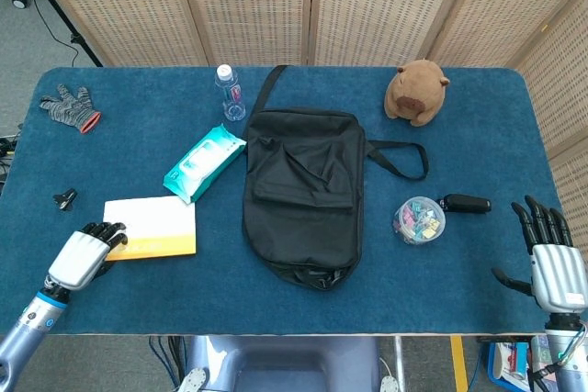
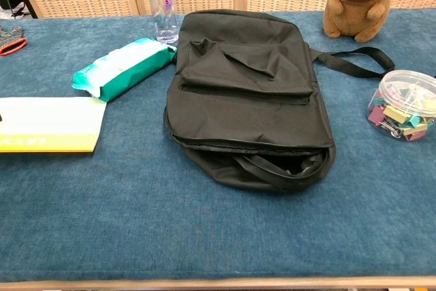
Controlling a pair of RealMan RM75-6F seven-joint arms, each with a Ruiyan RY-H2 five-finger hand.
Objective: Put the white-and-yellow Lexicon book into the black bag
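Observation:
The white-and-yellow Lexicon book (image 1: 152,229) lies flat on the blue table, left of the black bag (image 1: 303,195). My left hand (image 1: 84,256) is at the book's near-left corner, its fingers (image 1: 112,237) curled onto the left edge and touching it. Whether it has a real hold does not show. The bag lies flat with its near end gaping open (image 2: 279,165). In the chest view the book (image 2: 51,124) sits at the far left, and no hand shows clearly there. My right hand (image 1: 551,262) hovers at the table's right front edge, fingers spread, holding nothing.
A teal wipes pack (image 1: 204,162) and a small bottle (image 1: 229,92) lie behind the book. A tub of clips (image 1: 419,219) and a black key fob (image 1: 466,203) sit right of the bag. A plush capybara (image 1: 415,91) sits at the back right, and a glove (image 1: 69,106) at the back left.

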